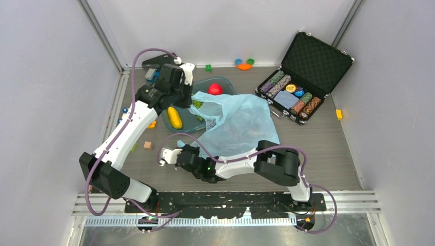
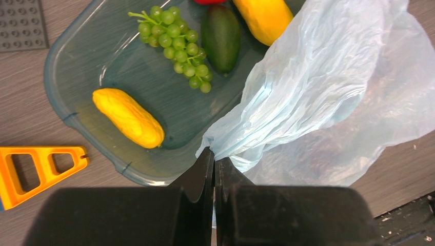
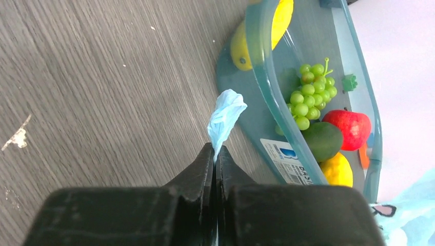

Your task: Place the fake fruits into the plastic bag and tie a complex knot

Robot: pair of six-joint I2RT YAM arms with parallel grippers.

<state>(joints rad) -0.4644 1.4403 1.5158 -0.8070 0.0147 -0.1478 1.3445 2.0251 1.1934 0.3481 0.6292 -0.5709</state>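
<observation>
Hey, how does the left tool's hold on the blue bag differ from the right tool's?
The left tool pinches the plastic bag where it fans out wide; the right tool pinches a thin strip of it whose tip pokes out past it. The left tool sits over the rim of the tub; the right tool over table beside the tub. Both are shut on the bag.

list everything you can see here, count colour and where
bag: one, light blue, mid-table, beside the tub
tub: one, clear blue, left of the bag
grapes: one bunch, green, in the tub
yellow fruits: two, in the tub
dark green fruit: one, in the tub
apple: one, red, in the tub
chip case: one, black, open, back right
toy blocks: several, mixed colours, along back wall
left gripper: black, shut on bag edge
right gripper: black, shut on bag tip
</observation>
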